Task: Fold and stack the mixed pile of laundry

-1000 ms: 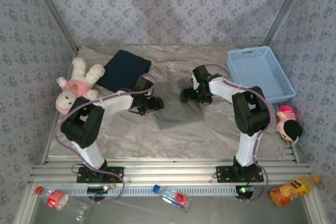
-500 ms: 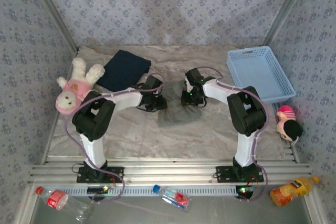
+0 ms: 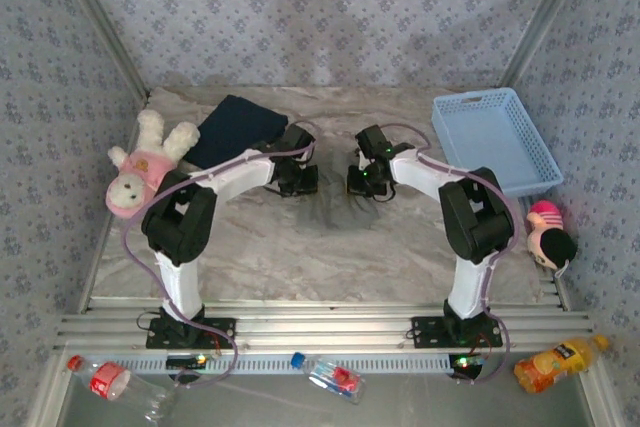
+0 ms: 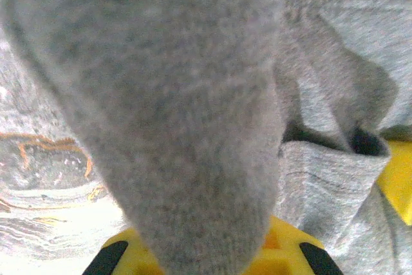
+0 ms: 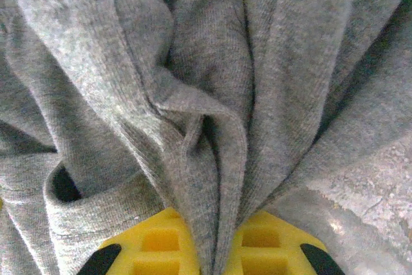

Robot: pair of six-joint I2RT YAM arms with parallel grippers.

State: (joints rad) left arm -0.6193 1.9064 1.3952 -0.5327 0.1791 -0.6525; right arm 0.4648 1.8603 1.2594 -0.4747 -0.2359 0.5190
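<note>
Over tabletop (image 3: 300,259), both arms stretch inward; left gripper (image 3: 298,180) and right gripper (image 3: 361,180) pinch olive-grey garment (image 3: 333,211).

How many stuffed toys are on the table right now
2. Pink-and-cream plush bear at the left edge beside the navy garment; dark-haired doll at the right edge, near the blue basket.

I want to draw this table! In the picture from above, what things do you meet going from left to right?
pink-and-cream plush toy → navy garment → olive-grey garment → light blue basket → pink doll
</note>
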